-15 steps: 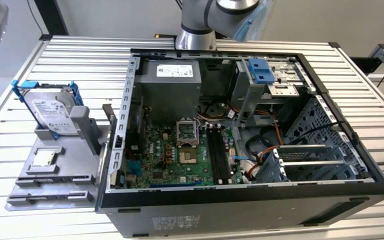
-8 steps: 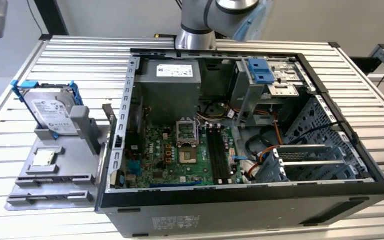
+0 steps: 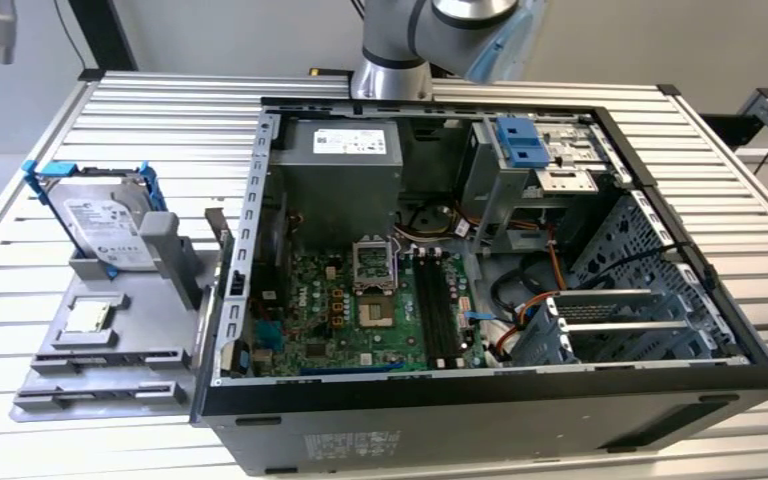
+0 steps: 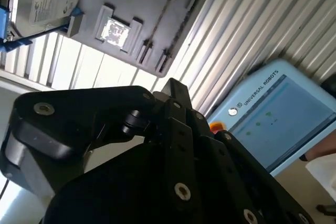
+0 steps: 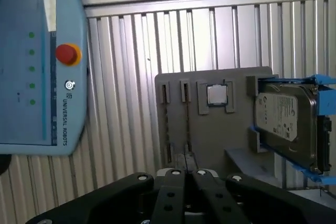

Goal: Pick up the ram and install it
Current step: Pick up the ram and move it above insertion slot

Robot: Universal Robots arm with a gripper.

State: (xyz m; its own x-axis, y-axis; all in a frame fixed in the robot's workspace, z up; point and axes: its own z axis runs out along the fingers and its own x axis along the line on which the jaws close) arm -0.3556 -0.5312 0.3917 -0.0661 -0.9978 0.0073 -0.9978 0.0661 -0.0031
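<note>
Item: the ram (image 5: pixel 167 124), a thin dark strip showing edge-on and standing between slotted brackets on the grey holder (image 5: pixel 220 135); a second strip of the same kind is standing just beside it, and the pictures are not settling which one is meant. In the second wrist view the ram (image 4: pixel 161 15) is running as a fine line across the same plate. Sharing the holder: a square processor chip (image 5: pixel 216 94) near the strips and a silver hard drive (image 5: pixel 286 121) in a blue frame on the far side of the chip. The holder (image 3: pixel 131 330) is sitting on the slatted worktop (image 3: pixel 157 110) at the exterior view's lower left, touching the open computer case (image 3: pixel 491 400), whose black memory slots (image 3: pixel 438 310) are lying on the motherboard (image 3: pixel 344 310) at mid-frame. The arm (image 3: pixel 398 40) is showing at the exterior view's top edge, well apart from the holder. Gripper (image 5: pixel 185 157): fingertips appearing together, nothing visible between them, hanging well clear of the ram. A pendant (image 5: pixel 31 66) is lying on the worktop beside the holder. Handling judgement: the step in hand is the reach for the pick; it is calling for fingers parted across the strip's thin faces, centred between the brackets, descending squarely, and keeping clear of the neighbouring strip and chip.
</note>
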